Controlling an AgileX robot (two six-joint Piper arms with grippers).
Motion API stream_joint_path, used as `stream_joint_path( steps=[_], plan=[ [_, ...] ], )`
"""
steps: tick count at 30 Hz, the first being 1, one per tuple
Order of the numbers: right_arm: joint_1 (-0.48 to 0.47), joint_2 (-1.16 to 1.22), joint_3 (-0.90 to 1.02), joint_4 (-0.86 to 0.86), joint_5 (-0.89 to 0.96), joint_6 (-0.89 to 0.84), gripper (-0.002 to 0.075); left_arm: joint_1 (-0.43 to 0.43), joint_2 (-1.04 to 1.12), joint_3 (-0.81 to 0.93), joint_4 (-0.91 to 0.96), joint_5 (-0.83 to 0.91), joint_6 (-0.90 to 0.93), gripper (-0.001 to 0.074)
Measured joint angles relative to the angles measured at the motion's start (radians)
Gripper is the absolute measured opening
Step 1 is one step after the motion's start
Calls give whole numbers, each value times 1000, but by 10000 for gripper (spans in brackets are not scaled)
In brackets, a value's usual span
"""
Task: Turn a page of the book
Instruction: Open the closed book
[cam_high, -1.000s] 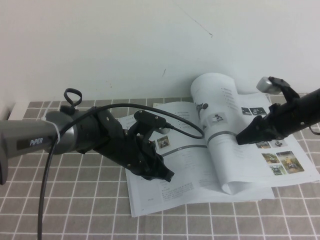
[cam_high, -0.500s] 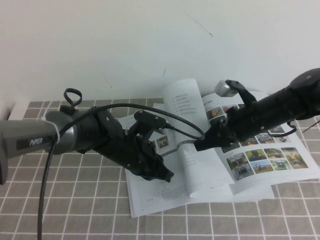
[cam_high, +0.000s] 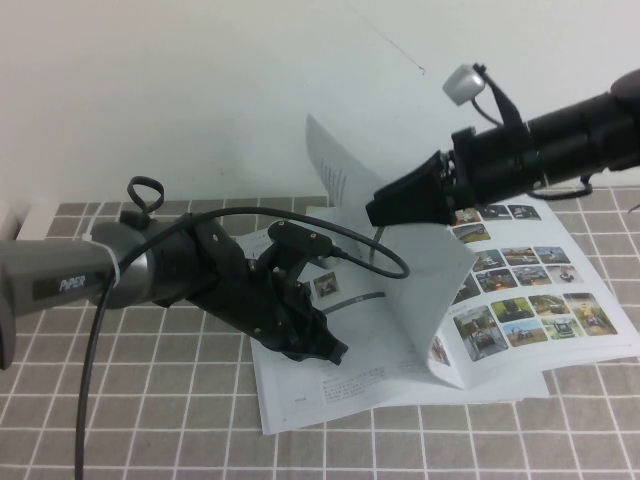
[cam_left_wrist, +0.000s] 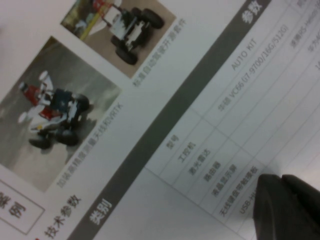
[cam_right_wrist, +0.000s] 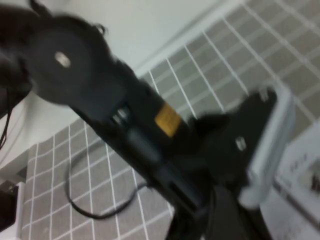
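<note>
The book (cam_high: 520, 300) lies open on the tiled table. My left gripper (cam_high: 335, 352) is shut and presses its tips down on the book's left leaf; in the left wrist view its fingertips (cam_left_wrist: 287, 202) rest on a grey-banded table below two rover photos (cam_left_wrist: 65, 107). My right gripper (cam_high: 378, 210) is raised above the book's middle, shut on the page (cam_high: 425, 290). The page stands up in a curve over the spine, its top edge leaning left. The right wrist view is blurred and shows mostly my left arm (cam_right_wrist: 125, 115).
The grey-brown tiled table (cam_high: 120, 400) extends left of and in front of the book. A white wall (cam_high: 200, 80) stands close behind. A black cable (cam_high: 95, 380) hangs along my left arm and loops over the book's left leaf.
My right gripper has moved up and to the left with the page, swinging it from the right side to above the spine. A leaf with a grid of photos is uncovered. The left arm has not moved.
</note>
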Motion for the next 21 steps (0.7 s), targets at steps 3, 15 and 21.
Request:
stream_joint_path(
  steps=[3,15,21],
  plan=[
    [0,-19,-77,4,33,6,393,0,0,0,0,0,0,-4],
    [0,-37,-352,-75,61,141,353,0,0,0,0,1,0,-4],
    [0,-39,-359,-376,52,333,101,0,0,0,0,2,3,-4]
  ],
)
